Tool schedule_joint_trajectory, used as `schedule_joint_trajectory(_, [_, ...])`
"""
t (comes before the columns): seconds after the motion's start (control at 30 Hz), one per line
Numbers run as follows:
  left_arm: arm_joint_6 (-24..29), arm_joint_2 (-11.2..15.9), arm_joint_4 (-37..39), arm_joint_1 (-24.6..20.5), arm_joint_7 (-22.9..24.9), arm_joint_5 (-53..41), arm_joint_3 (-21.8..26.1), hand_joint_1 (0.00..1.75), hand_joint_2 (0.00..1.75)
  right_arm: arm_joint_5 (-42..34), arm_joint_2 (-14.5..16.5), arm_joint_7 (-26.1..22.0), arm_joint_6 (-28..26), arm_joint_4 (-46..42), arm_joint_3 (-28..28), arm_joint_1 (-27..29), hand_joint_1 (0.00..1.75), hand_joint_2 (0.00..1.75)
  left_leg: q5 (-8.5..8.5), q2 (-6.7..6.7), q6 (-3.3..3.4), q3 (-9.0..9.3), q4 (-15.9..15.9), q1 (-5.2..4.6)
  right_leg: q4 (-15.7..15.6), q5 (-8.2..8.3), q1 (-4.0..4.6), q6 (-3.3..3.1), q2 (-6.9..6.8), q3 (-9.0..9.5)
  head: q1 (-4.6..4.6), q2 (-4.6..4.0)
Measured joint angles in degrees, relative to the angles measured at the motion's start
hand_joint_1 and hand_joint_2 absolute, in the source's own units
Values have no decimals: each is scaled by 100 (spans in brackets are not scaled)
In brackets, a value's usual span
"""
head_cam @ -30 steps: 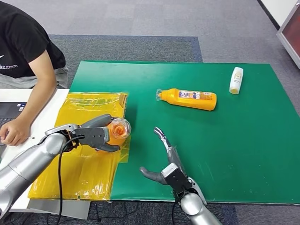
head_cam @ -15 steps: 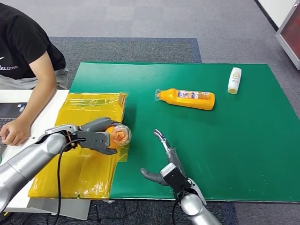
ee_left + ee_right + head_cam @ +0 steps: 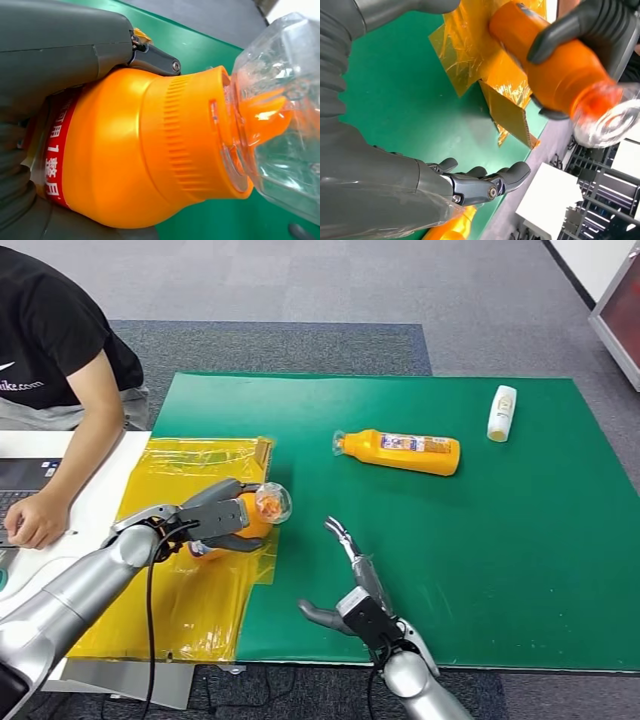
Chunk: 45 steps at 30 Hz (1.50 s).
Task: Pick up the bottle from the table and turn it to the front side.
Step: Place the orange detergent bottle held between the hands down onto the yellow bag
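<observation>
While its right hand (image 3: 355,585) hangs open and empty over the near edge of the green mat (image 3: 468,570), the robot's left hand (image 3: 215,521) grips an orange bottle (image 3: 255,518) by its body, clear cap pointing toward the right hand.

Beneath the left hand lies a crinkled yellow plastic sheet (image 3: 181,610). Beyond the right hand, a second orange bottle (image 3: 398,451) lies on its side on the mat, and farther off to that hand's right rests a small white bottle (image 3: 502,412). Past the left hand, a person's forearm (image 3: 72,465) leans on a white table (image 3: 98,490).
</observation>
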Motion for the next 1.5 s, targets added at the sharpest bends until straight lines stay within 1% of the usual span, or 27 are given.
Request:
schedule_joint_trajectory(0.13, [190, -260, 338, -59, 91, 7, 169, 175, 175, 35, 28, -1, 26, 63, 47, -66, 0, 175, 9, -12, 3, -1, 0, -1, 0, 4, -1, 4, -13, 4, 1, 0])
schedule_joint_trajectory(0.27, [496, -506, 719, -125, 102, -116, 300, 175, 175, 56, 66, -10, 74, 131, 151, -85, 0, 175, 15, -28, 3, 0, 0, -1, 0, 5, -1, 6, -28, 10, 1, 0])
schedule_joint_trajectory(0.47, [687, -740, 1065, -163, 66, -249, 424, 175, 175, 45, 100, -11, 43, 199, 225, -62, 0, 175, 20, -33, 2, 6, 0, -1, 0, 10, -1, 4, -30, 19, -1, 0])
schedule_joint_trajectory(0.83, [712, -939, 1292, -161, 52, -373, 552, 175, 175, 42, 110, -1, 43, 216, 307, 24, 0, 175, 32, -39, 4, 12, -2, -2, 0, 18, -1, 2, -35, 29, 1, 0])
schedule_joint_trajectory(1.2, [567, -989, 1362, -159, 22, -440, 591, 175, 175, 42, 126, 30, 44, 226, 353, 31, 0, 175, 36, -41, 6, 16, -2, -2, 0, 20, -1, 1, -37, 34, 1, 0])
schedule_joint_trajectory(1.5, [460, -1064, 1598, -202, -14, -446, 665, 175, 175, 4, 150, 133, 44, 341, 409, -7, 0, 175, 20, -41, 1, 41, -5, -3, -1, 13, -1, -1, -36, 64, 1, 0])
